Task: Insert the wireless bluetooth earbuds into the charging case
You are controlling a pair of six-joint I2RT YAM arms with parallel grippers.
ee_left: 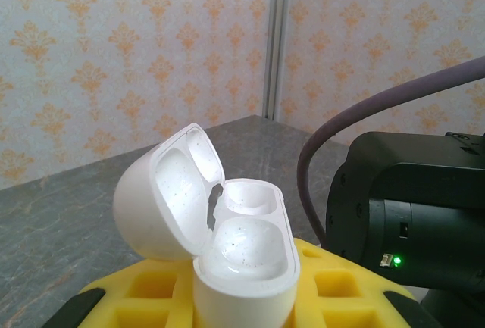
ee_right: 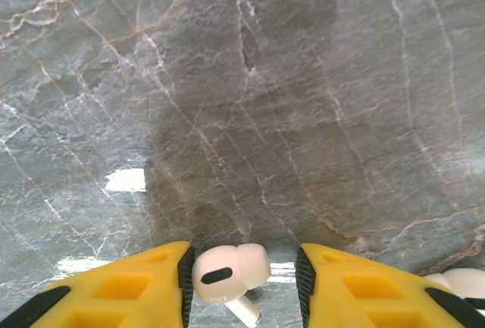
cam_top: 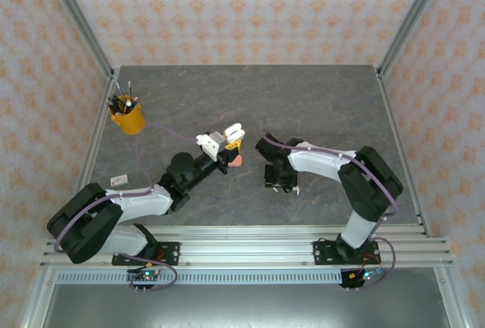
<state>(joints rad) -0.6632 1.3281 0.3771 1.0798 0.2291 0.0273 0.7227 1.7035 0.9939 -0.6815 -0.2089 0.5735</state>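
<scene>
While my left pincer [ee_left: 246,301] clamps the open charging case [ee_left: 242,260] — wells empty — my right pincer [ee_right: 242,282] straddles a white stemmed earbud [ee_right: 227,271]; jaws apart.

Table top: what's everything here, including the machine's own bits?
charging case: one, white, lid open, held up by the left gripper
earbud: one, white, lying on the table between the fingers of the right gripper
white piece: one, cropped, beside that gripper
pink item: one, coral, by the left gripper, too small to name
cup: one, yellow, holding dark pens, far left
card: one, white, left edge
table: one, grey marble
left gripper: one, yellow fingers, shut on the case
right gripper: one, yellow fingers, open around the earbud
</scene>
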